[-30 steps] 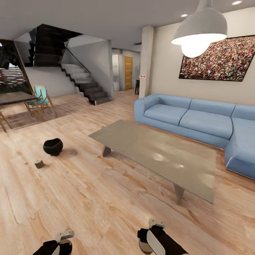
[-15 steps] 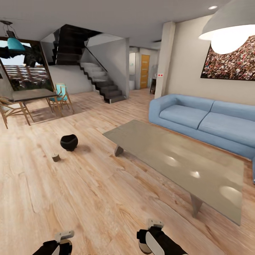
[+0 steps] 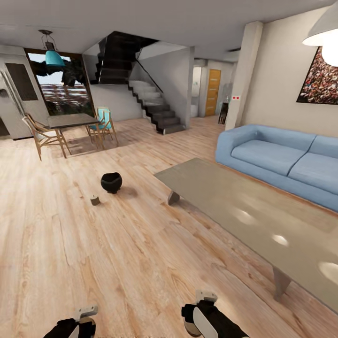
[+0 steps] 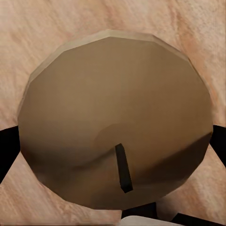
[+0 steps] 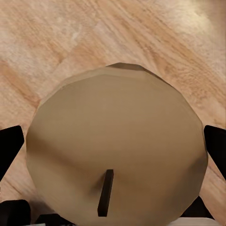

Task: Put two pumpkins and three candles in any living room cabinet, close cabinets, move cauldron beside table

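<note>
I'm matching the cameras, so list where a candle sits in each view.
Head view: floor candle stands beside the cauldron, left of the table.
Left wrist view: left candle, close up, gripped in the left hand.
Right wrist view: right candle, close up, gripped in the right hand.
Shared landmark: the wood floor.

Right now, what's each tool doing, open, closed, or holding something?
Left tool: closed on a candle.
Right tool: closed on another candle.

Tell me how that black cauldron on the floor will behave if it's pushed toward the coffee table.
The cauldron has a rounded body, so it may rock or roll rather than slide straight. Its wide mouth suggests it is hollow, probably light. The smooth wooden floor likely offers little resistance.
</note>
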You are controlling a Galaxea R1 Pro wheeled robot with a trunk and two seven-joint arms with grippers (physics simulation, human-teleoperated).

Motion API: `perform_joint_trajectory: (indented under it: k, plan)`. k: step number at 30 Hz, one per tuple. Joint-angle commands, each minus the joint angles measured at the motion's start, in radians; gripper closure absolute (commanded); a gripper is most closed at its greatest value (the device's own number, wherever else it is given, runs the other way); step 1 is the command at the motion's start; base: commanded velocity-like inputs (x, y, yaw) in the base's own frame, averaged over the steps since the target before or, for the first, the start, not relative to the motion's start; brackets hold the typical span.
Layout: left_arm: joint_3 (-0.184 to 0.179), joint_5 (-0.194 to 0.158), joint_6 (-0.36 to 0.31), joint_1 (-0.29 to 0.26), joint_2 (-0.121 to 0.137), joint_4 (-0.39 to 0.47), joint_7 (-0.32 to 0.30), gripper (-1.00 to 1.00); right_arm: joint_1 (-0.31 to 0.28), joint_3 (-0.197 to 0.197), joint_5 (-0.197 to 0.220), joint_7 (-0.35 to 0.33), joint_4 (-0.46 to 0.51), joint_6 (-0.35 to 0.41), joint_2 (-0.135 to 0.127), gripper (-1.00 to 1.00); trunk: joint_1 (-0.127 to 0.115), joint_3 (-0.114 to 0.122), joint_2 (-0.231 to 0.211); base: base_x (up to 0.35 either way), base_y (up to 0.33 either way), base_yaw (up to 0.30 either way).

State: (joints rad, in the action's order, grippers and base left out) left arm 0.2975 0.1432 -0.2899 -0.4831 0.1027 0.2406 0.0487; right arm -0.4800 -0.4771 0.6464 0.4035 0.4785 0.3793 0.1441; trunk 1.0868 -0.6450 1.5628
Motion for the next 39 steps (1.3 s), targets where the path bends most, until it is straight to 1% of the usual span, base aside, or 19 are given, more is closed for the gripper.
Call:
perform_joint_trajectory:
  k: [1, 12, 17, 24, 34, 39]
  plan:
    - [0.0, 0.001, 0.0, 0.0, 0.0, 0.0, 0.0, 1.0, 0.0, 0.0, -0.001, 0.0, 0.0, 0.0, 0.0, 1.0, 0.0, -0.001, 0.0, 0.0, 0.0, 0.26]
    - [-0.001, 0.001, 0.0, 0.0, 0.0, 0.0, 0.0, 1.0, 0.0, 0.0, 0.0, 0.0, 0.0, 0.0, 0.0, 1.0, 0.0, -0.011, 0.0, 0.001, 0.0, 0.259]
    - [-0.001, 0.001, 0.0, 0.0, 0.0, 0.0, 0.0, 1.0, 0.0, -0.001, -0.001, 0.0, 0.0, 0.0, 0.0, 1.0, 0.0, -0.016, 0.0, 0.112, 0.0, 0.253]
    - [-0.001, 0.001, 0.0, 0.0, 0.001, 0.0, 0.0, 1.0, 0.0, 0.002, 0.003, -0.008, 0.0, 0.001, -0.001, 1.0, 0.0, -0.024, 0.0, 0.274, 0.0, 0.218]
    - [0.0, 0.001, 0.0, 0.0, 0.002, 0.0, 0.0, 1.0, 0.0, 0.01, 0.013, -0.009, 0.001, 0.0, -0.003, 1.0, 0.0, -0.026, 0.0, 0.331, 0.0, 0.038]
    - [0.0, 0.001, 0.0, 0.0, 0.002, 0.0, 0.0, 1.0, 0.0, 0.005, 0.005, -0.008, 0.001, 0.0, -0.002, 1.0, 0.0, -0.026, 0.0, 0.333, 0.049, 0.204]
